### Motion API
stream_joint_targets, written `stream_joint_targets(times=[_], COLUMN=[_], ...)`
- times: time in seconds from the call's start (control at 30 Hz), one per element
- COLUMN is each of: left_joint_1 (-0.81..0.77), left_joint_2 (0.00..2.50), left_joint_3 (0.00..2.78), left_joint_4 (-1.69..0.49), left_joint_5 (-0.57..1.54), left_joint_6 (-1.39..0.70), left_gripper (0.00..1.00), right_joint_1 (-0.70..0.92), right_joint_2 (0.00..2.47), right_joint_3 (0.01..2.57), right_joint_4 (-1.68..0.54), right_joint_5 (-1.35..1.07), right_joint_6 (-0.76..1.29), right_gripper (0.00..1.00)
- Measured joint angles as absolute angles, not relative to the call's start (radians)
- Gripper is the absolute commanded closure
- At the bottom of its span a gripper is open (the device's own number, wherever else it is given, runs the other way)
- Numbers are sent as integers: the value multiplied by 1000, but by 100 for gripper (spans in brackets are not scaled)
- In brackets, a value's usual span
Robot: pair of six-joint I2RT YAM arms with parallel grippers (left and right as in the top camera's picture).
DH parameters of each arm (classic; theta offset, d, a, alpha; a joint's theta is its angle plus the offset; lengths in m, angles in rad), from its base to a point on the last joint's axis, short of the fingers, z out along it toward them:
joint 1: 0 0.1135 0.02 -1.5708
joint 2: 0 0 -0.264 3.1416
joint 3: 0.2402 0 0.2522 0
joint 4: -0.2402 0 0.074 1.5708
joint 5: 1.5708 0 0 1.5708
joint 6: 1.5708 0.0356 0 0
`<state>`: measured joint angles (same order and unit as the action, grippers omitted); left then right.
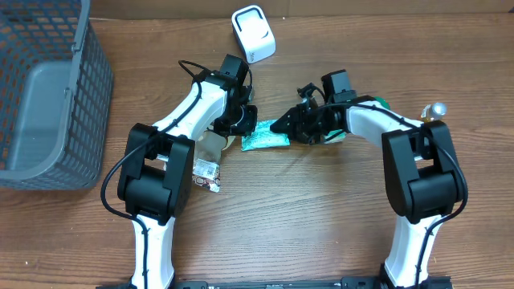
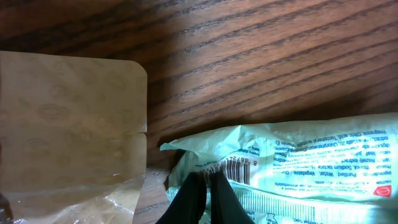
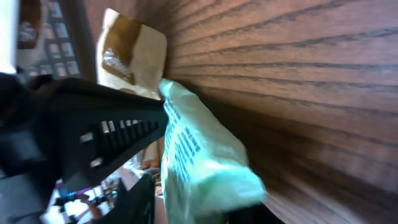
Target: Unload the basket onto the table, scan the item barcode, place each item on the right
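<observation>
My shut left claw (image 2: 207, 180) pinches the pale green plastic packet (image 2: 311, 152) beside its barcode (image 2: 229, 169), so that it shows; for the right claw (image 1: 287, 126) I cannot tell.

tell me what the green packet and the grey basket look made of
The green packet: likely thin plastic film, slightly glossy; it crinkles and bears print. The grey basket: probably moulded plastic, matte; an even open mesh wall.

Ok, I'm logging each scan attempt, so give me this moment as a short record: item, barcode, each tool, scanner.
item: green packet, on the table between the arms
left tool: shut, pinching the packet's edge
barcode: on the packet, right beside the left tool
right tool: at the packet's other end, grip unclear
scanner: white, beyond both arms, apart from the packet
</observation>
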<state>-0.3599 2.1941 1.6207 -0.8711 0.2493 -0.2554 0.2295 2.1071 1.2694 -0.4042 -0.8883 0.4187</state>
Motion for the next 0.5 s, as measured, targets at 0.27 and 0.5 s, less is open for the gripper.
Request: stream_joint_targets(times=[0.27, 0.5], left_joint_1=[-360, -360], left_joint_2=[2194, 2193], left_joint_3=[1621, 1618], left_joint_4=[-871, -871], left_joint_5=[249, 242], left_joint_6=[-255, -255], left_gripper=[96, 96], right_joint_1=[218, 242], right_joint_2=[2107, 2107], right_joint_3=[1269, 1269], right_joint_4=[-402, -389], right_joint_5=[-926, -901], right_joint_6=[401, 396], right_gripper=[65, 66])
